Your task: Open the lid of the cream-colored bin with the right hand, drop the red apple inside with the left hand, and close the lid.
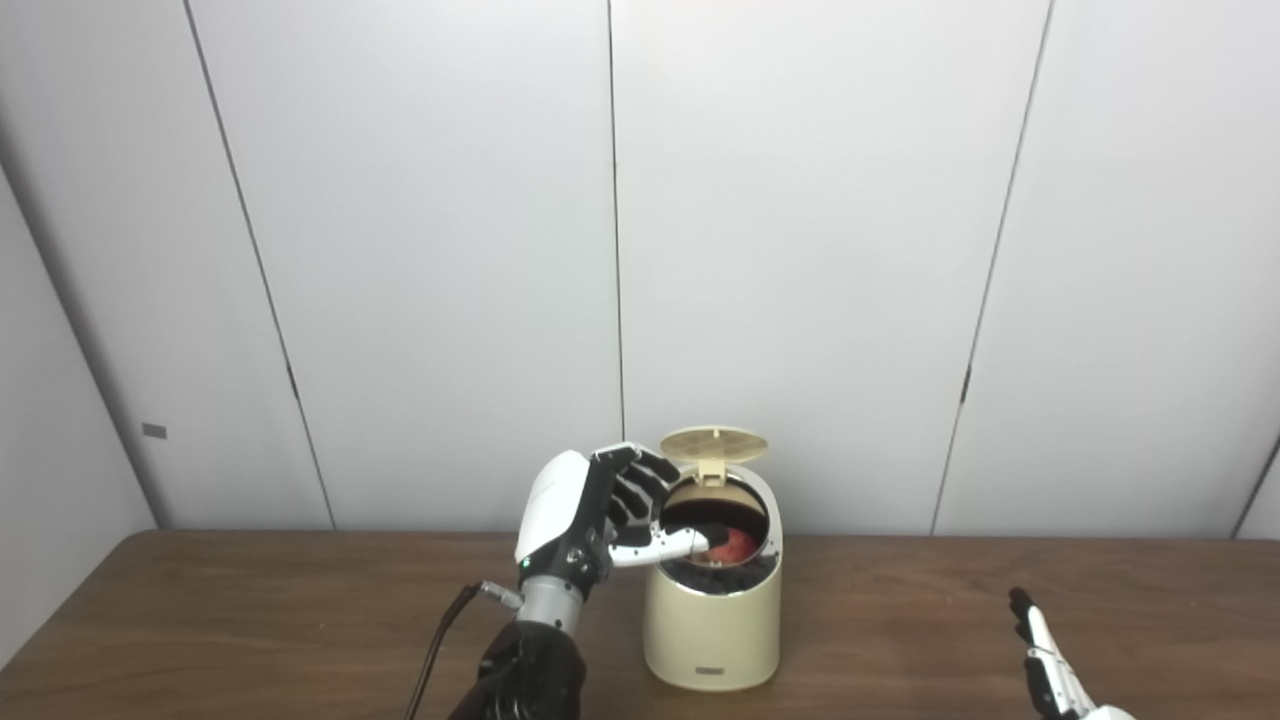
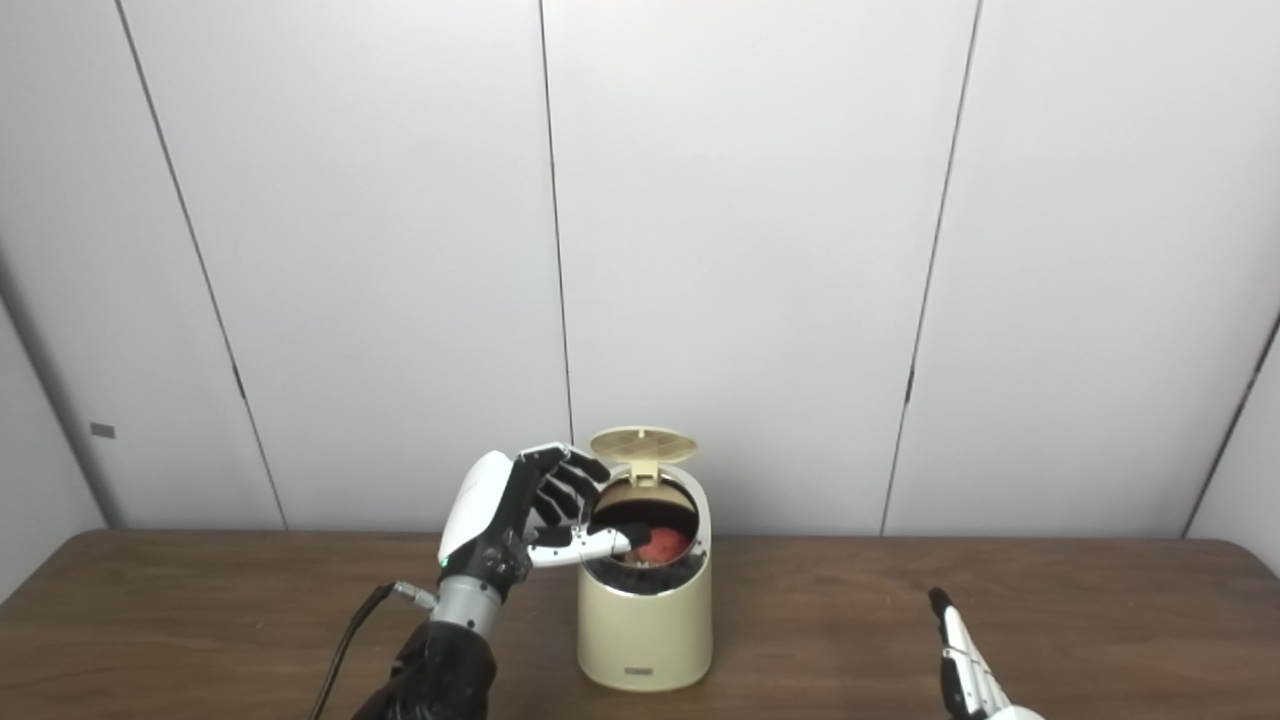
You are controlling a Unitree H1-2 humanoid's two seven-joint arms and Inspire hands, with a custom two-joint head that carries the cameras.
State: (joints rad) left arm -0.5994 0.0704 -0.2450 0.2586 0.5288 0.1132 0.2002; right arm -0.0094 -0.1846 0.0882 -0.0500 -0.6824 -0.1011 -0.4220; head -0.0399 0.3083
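The cream-colored bin (image 1: 712,625) stands on the table near the middle, its round lid (image 1: 714,445) tipped up and open at the back. The red apple (image 1: 735,546) lies inside the bin's opening. My left hand (image 1: 600,505) is raised beside the bin's left rim, fingers curled, thumb reaching over the opening just above the apple. I see no grip on the apple. My right hand (image 1: 1050,665) is low at the right, fingers straight and apart, holding nothing. The same scene shows in the right eye view, with the bin (image 2: 645,630) and left hand (image 2: 525,505).
The brown wooden table (image 1: 250,620) runs across the lower picture. White wall panels (image 1: 800,250) stand close behind the bin. A black cable (image 1: 440,640) hangs from my left wrist.
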